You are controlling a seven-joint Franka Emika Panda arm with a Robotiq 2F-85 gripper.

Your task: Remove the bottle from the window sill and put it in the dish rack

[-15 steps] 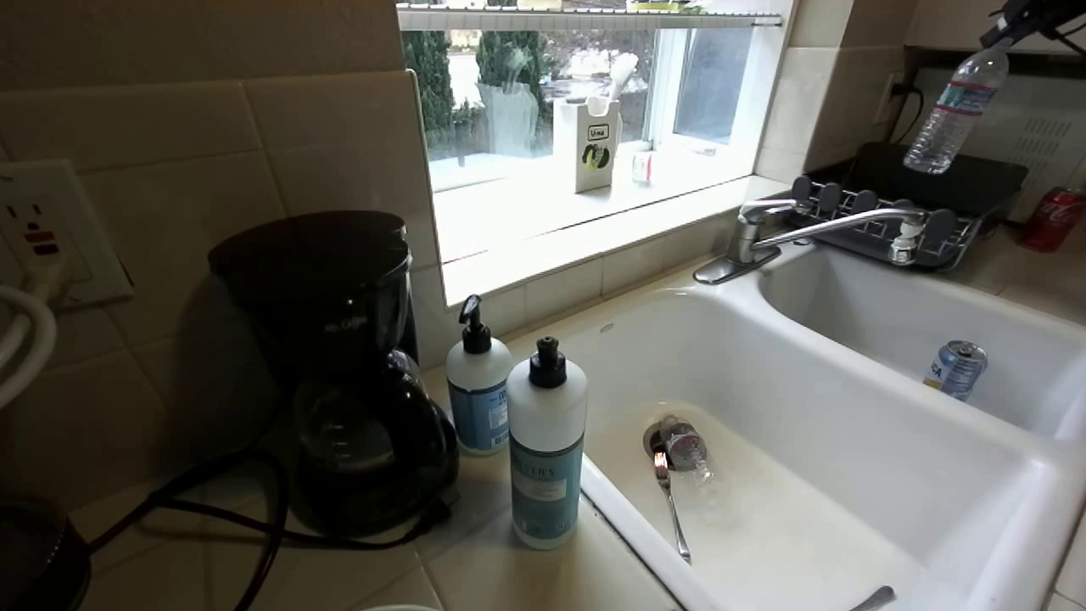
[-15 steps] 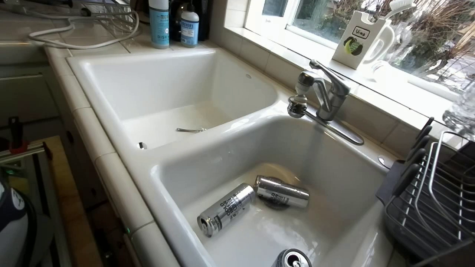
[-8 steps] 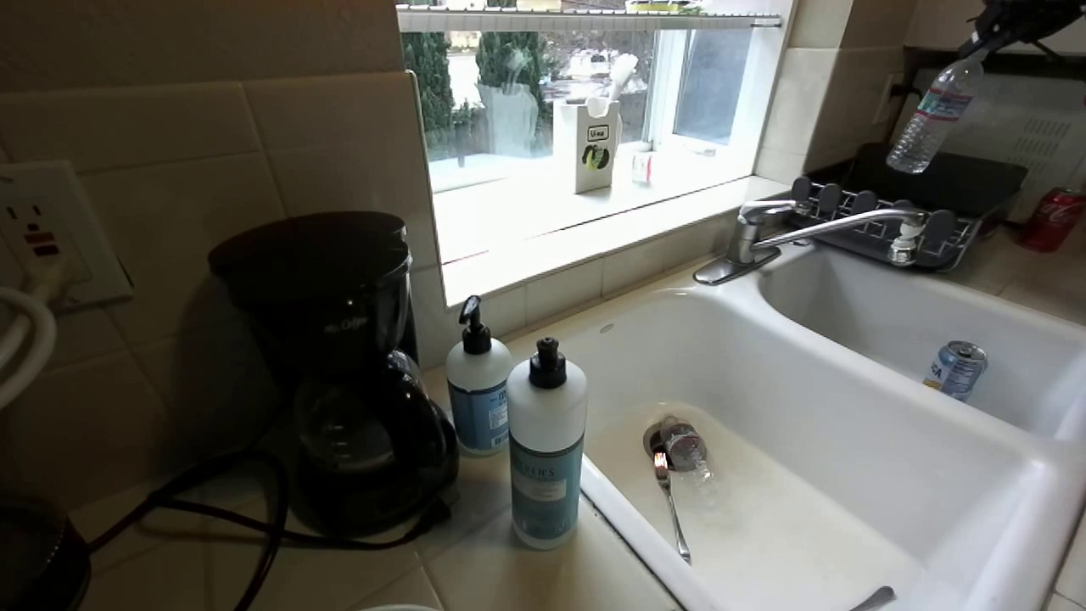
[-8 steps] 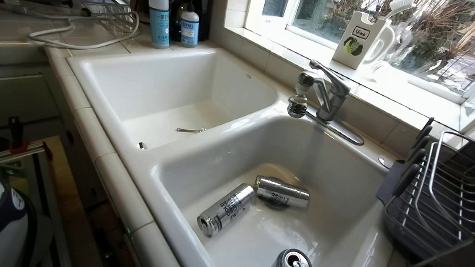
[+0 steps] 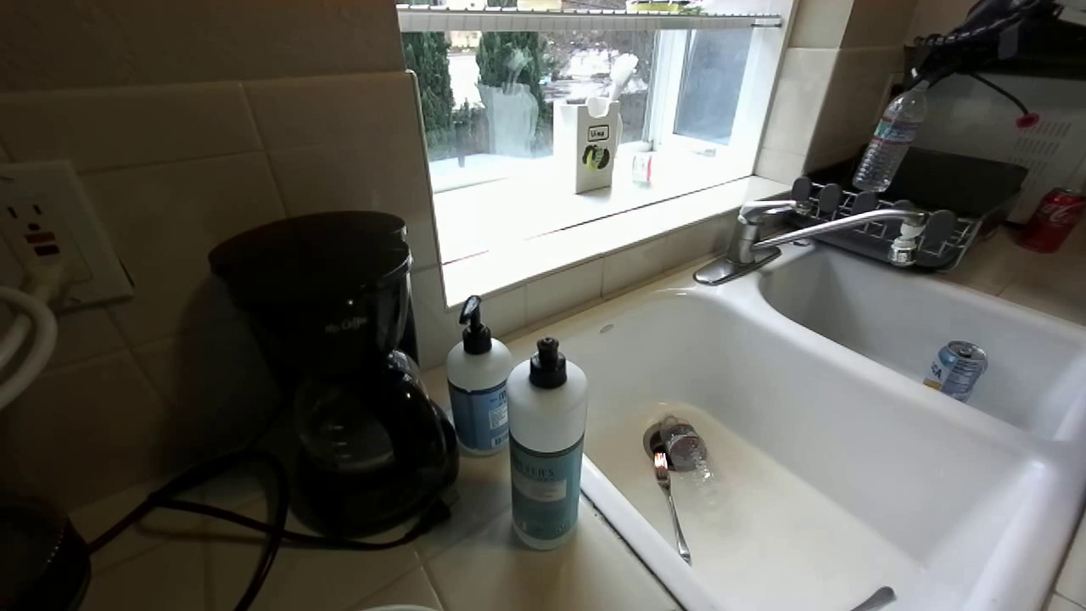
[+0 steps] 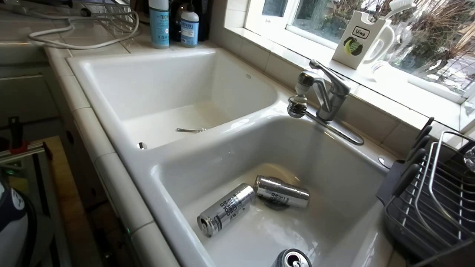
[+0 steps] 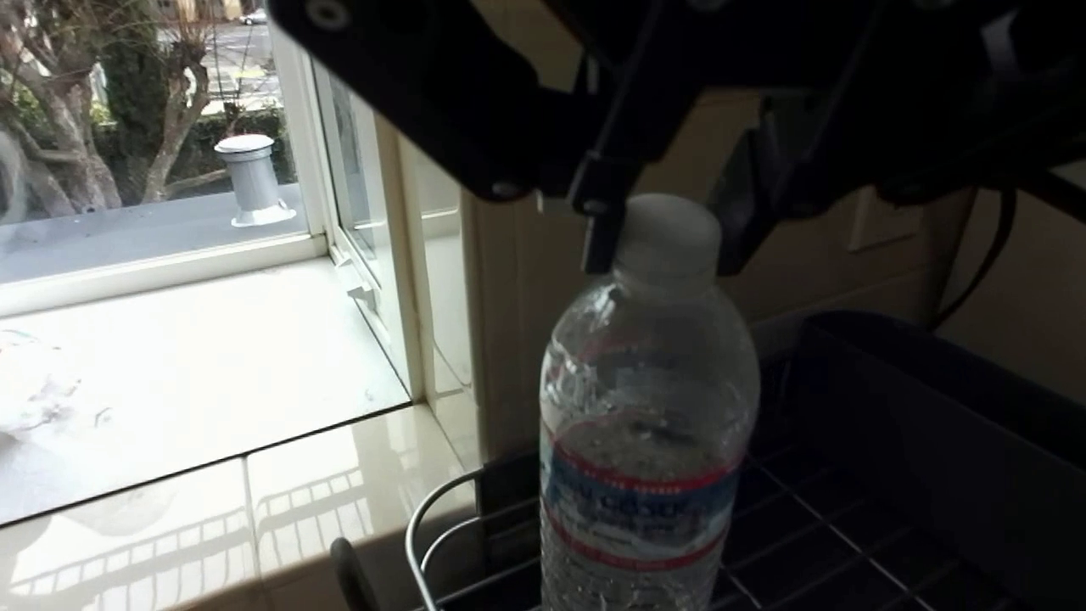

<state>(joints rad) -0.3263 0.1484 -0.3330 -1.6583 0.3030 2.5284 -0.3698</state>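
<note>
The clear plastic bottle [image 5: 889, 140] has a white cap and a red-and-blue label. My gripper [image 7: 666, 242] is shut on its cap, one finger on each side; the gripper also shows in an exterior view [image 5: 923, 82]. The bottle [image 7: 649, 475] hangs nearly upright over the dish rack [image 7: 925, 416]; its base is out of the wrist view and I cannot tell whether it touches the rack. Only a sliver of bottle [image 6: 470, 159] shows at the edge of an exterior view, over the rack's wires [image 6: 415, 237]. The window sill [image 5: 526, 229] lies to the side.
The chrome faucet [image 5: 831, 229] stands in front of the rack. Grey prongs [image 6: 408, 174] line the rack's edge. A white carton-shaped jug [image 5: 594, 148] stands on the sill. A red can [image 5: 1052, 219] is beside the rack. Silver cans [image 6: 228, 209] lie in the sink [image 6: 159, 174].
My gripper has carried the bottle towards the window side and lower over the dish rack. The bottle has turned from slanted to nearly upright.
</note>
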